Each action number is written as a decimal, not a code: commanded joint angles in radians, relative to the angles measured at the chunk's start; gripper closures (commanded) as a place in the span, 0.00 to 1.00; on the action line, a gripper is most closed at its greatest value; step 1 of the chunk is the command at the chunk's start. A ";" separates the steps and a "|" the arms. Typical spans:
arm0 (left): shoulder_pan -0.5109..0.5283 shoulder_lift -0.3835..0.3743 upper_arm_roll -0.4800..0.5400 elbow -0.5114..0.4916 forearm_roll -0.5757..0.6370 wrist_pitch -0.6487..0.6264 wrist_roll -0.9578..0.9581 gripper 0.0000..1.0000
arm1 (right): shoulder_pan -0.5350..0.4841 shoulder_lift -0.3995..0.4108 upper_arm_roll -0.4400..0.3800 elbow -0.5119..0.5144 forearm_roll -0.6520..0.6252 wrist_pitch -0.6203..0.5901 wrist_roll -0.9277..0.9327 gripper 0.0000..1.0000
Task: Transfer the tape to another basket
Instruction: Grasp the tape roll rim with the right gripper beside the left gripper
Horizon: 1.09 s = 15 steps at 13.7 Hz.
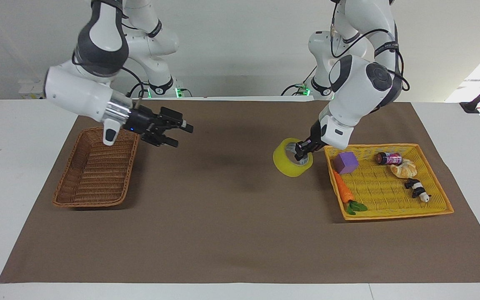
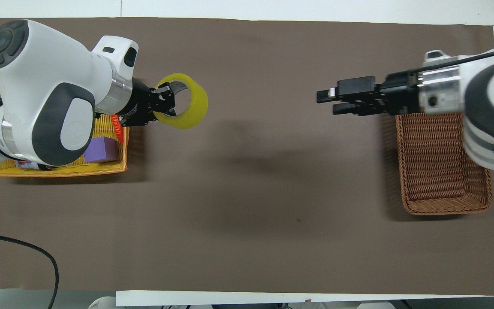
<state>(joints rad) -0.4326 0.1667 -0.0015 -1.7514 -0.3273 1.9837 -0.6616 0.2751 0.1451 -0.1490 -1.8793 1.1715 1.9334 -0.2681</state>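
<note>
My left gripper (image 1: 301, 153) is shut on the tape (image 1: 283, 165), a wide yellow roll, with one finger inside its core. It holds the roll tilted in the air over the brown mat, just off the yellow tray's edge; in the overhead view the left gripper (image 2: 167, 101) and the tape (image 2: 196, 109) show too. The brown wicker basket (image 1: 94, 179) lies at the right arm's end of the table and holds nothing; it also shows in the overhead view (image 2: 440, 171). My right gripper (image 1: 180, 135) is open and empty, raised over the mat beside the basket and pointing at the tape; it shows in the overhead view (image 2: 328, 102) as well.
The yellow tray (image 1: 390, 187) at the left arm's end holds a purple cube (image 1: 345, 162), a toy carrot (image 1: 343, 191), a small can (image 1: 389, 158), a croissant (image 1: 404, 168) and a panda toy (image 1: 417, 189). A brown mat (image 1: 223, 216) covers the table.
</note>
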 commanded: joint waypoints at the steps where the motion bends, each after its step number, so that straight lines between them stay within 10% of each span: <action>1: -0.009 -0.032 0.014 -0.027 -0.013 0.029 -0.010 1.00 | 0.113 0.045 0.002 -0.011 0.164 0.143 -0.019 0.01; 15: -0.006 -0.033 0.017 -0.030 -0.012 0.024 -0.029 1.00 | 0.384 0.189 0.003 0.134 0.432 0.476 0.098 0.01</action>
<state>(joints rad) -0.4351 0.1666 0.0067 -1.7523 -0.3273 1.9918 -0.6791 0.6326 0.3071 -0.1473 -1.7871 1.5868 2.3706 -0.1971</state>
